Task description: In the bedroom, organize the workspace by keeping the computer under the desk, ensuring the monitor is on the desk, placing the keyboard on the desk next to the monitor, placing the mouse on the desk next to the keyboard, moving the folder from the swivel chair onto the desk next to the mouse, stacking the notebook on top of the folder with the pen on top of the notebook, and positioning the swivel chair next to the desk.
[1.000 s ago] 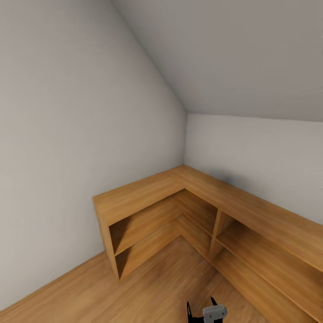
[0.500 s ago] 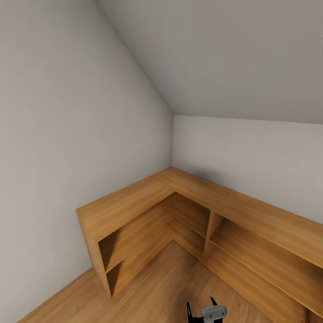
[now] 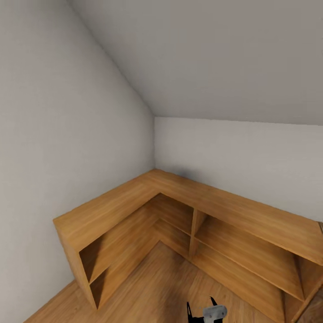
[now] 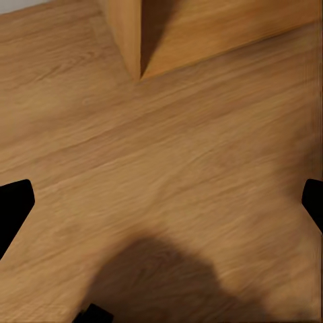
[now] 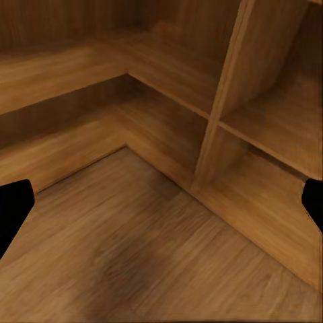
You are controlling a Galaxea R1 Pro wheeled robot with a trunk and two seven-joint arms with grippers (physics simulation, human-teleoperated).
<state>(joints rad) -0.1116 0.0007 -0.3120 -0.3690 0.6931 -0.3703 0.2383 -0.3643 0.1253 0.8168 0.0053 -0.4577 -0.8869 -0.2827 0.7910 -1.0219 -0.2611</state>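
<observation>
Head view faces a room corner with an L-shaped wooden shelf unit [image 3: 179,211] on the wood floor [image 3: 157,291]. Left gripper [image 4: 161,202] and right gripper [image 5: 161,202] both stand spread apart, holding nothing. Folder, pen and desk aren't visible; the folder is probably light, best pinched at an edge.

Bare grey-white walls [image 3: 67,134] meeting in a corner under a sloped ceiling [image 3: 215,58]. Along both walls, a low L-shaped wooden shelf unit [image 3: 188,197] with open compartments, split by upright dividers and one shelf level. Below, a wood-plank floor [image 3: 152,291], same warm tone as the shelving. Soft, even light; a dark shadow patch on the floor planks.
</observation>
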